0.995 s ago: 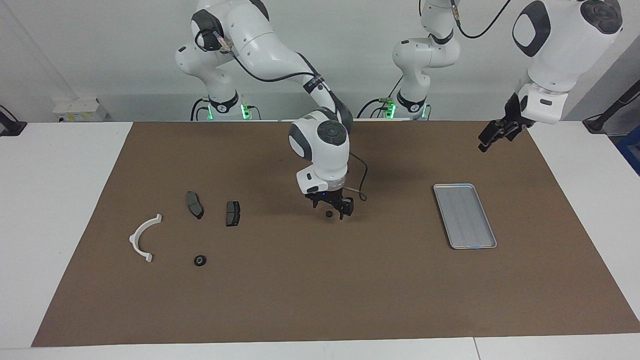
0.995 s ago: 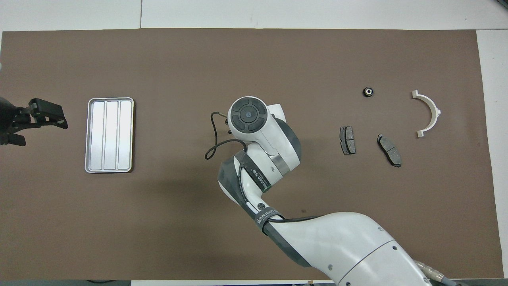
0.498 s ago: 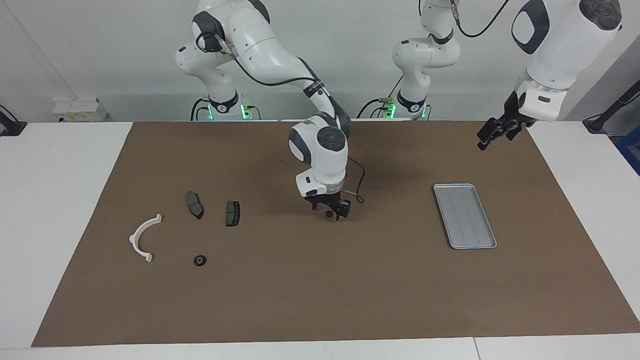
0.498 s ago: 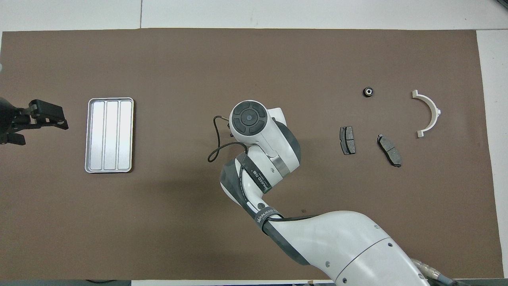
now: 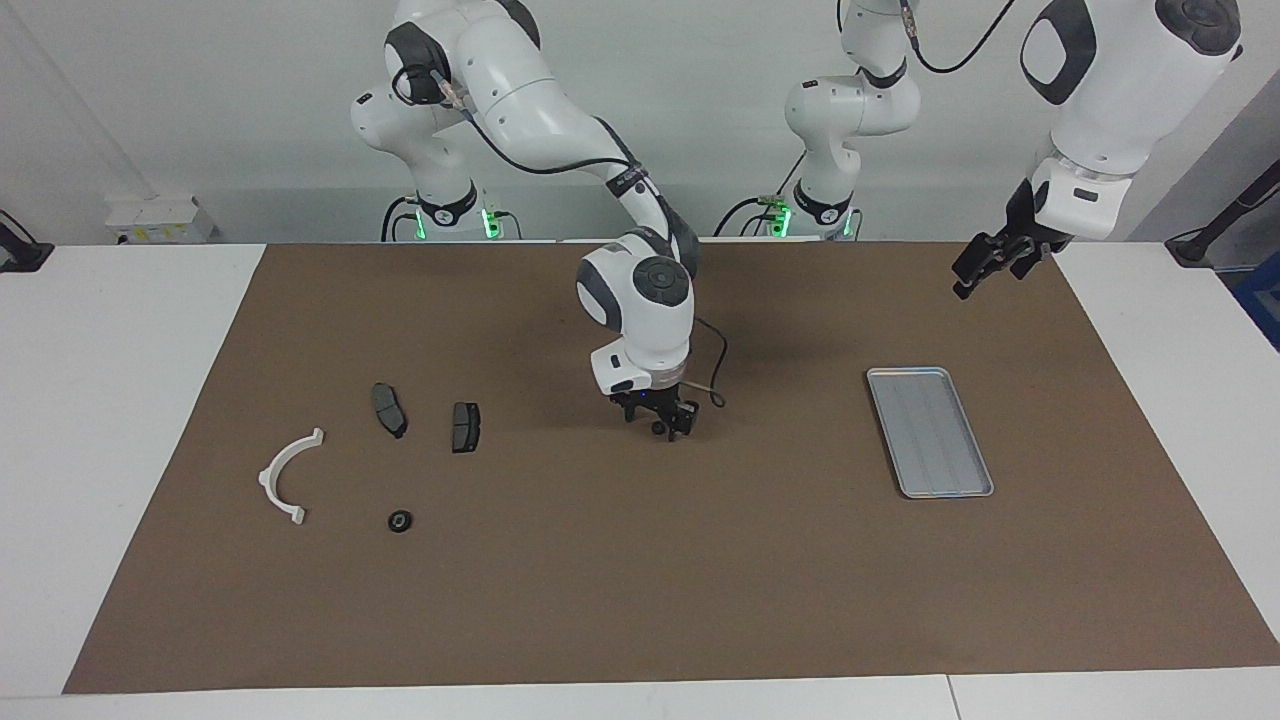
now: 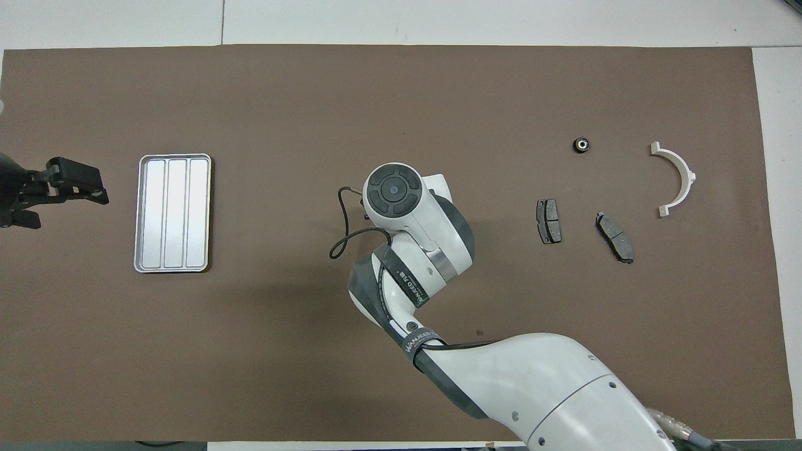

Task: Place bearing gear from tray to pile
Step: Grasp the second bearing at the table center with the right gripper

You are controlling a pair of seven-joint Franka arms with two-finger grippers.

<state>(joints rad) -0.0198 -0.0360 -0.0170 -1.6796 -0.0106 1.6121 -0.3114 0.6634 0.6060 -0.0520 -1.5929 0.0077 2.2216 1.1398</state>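
Trouble first: the bearing gear (image 5: 657, 428) is tiny and round, sitting low at the mat's centre right under the right gripper (image 5: 662, 432). That pincer is still open and has not clamped it yet. If the pinch lands off-centre, I'd expect the gear to squirt out and roll away. A weak hold could also drop it short on the way across.

In the facing view the tray (image 5: 930, 432) lies at three o'clock from the gear, well apart, with nothing showing in it. The pile is at nine o'clock, so the gear sits between the two. A careless set-down there could nudge the loose parts.

Count them:
- One tray.
- Two brake pads (image 5: 389, 410), side by side but apart.
- One white bracket (image 5: 266, 478).
- A second gear (image 5: 399, 521) already among the pile, making two gears.

The left gripper (image 5: 985, 268) waits in the air at one o'clock from the tray, open and empty.
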